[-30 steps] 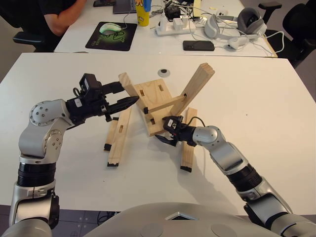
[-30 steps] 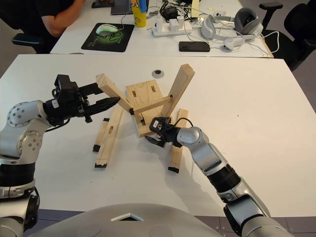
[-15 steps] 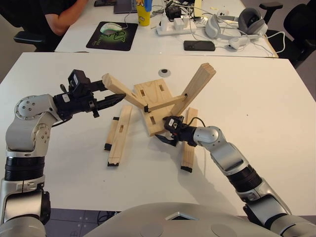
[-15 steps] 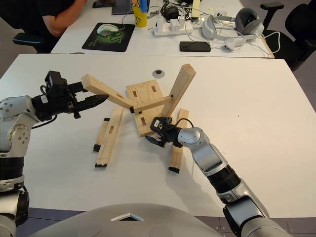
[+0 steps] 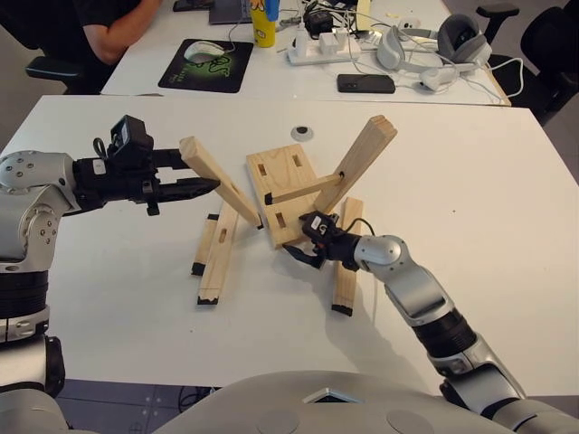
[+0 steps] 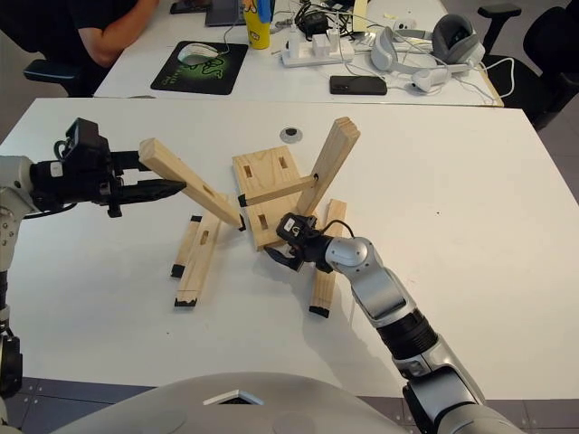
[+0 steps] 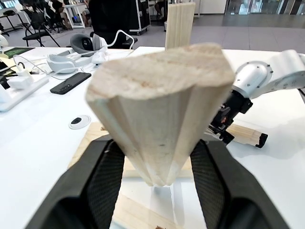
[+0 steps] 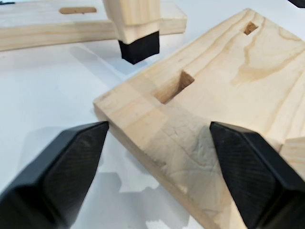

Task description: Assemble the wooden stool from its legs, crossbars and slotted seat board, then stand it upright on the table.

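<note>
As far as can be counted, the white table (image 5: 470, 208) carries one seat board (image 5: 280, 176), four legs and two crossbars, all of pale raw wood with square edges and black tips on the bars. The seat board is flat with rectangular slots and lies tilted near the table's middle. The standing leg (image 5: 366, 155) slants from it toward the far right corner, and the first crossbar (image 5: 303, 188) runs from this leg over the board. The slotted leg (image 5: 220, 249) lies flat toward the left edge, beside the second crossbar (image 5: 204, 242); the third leg (image 5: 345, 258) lies toward the near edge.

The left end effector (image 5: 201, 172) is clamped on the fourth leg (image 5: 222, 185), held slanted in the air. The right end effector (image 5: 303, 249) is at the board's near corner, its fingers (image 8: 66, 167) spread wide on both sides of the wood.

Compared with one second ago, the left arm has drawn back toward the left edge, and the fourth leg's tip is now apart from the first crossbar's end.
</note>
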Action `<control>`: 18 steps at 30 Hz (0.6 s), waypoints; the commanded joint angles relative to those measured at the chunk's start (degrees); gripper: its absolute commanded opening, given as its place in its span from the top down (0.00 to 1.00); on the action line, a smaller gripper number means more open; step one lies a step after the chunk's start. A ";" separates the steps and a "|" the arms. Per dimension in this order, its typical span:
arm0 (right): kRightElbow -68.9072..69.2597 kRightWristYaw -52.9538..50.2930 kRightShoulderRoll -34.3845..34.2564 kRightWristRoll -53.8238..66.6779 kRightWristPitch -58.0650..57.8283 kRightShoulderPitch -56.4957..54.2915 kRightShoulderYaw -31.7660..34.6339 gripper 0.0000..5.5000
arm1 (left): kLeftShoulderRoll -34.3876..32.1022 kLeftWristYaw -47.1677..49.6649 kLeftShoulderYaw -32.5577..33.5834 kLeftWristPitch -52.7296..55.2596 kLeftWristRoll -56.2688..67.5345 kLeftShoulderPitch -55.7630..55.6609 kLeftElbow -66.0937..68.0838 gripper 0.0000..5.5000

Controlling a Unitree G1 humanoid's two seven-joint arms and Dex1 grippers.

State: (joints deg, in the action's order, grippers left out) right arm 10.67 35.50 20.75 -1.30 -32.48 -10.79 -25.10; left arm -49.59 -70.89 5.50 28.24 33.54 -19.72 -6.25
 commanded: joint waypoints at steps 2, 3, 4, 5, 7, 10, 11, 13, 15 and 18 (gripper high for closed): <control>-1.88 0.18 0.87 -0.01 -3.53 1.97 -0.24 0.29 | 1.70 2.07 0.73 0.43 1.04 2.15 -3.27 0.62; -1.92 0.20 0.83 0.00 -3.55 1.98 -0.29 0.29 | 2.03 2.45 0.90 0.68 1.38 2.25 -3.61 0.62; -1.95 0.25 0.83 -0.01 -3.54 1.99 -0.38 0.29 | 2.18 2.89 1.29 1.15 1.80 2.21 -4.07 0.62; -1.96 0.32 0.83 0.01 -3.53 1.99 -0.43 0.29 | 2.10 3.19 1.77 1.65 2.22 1.95 -4.42 0.62; -2.09 0.37 0.86 -0.01 -3.41 1.98 -0.47 0.29 | 1.89 3.74 2.74 2.78 3.36 0.84 -4.79 0.62; -2.51 0.46 0.84 -0.05 -3.17 1.80 -0.52 0.29 | 1.96 4.42 3.41 3.62 4.29 -0.27 -5.14 0.62; -2.64 0.50 0.82 -0.08 -3.10 1.68 -0.58 0.29 | 1.92 4.58 3.55 3.76 4.41 -0.35 -5.21 0.62; -2.84 0.52 0.70 -0.10 -3.05 1.47 -0.65 0.29 | 1.79 4.84 3.74 4.01 4.72 -0.44 -5.27 0.62; -2.93 0.61 0.61 -0.07 -3.02 1.29 -0.75 0.29 | 1.78 5.13 3.89 4.51 5.34 -0.30 -5.66 0.62; -3.15 0.61 0.45 -0.09 -2.98 1.05 -0.81 0.29 | 2.42 5.45 3.37 4.95 5.72 0.26 -6.39 0.62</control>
State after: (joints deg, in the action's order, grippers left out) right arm 10.49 35.66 20.70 -1.28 -32.62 -10.99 -25.18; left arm -47.52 -65.86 8.79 32.59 38.36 -19.26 -11.42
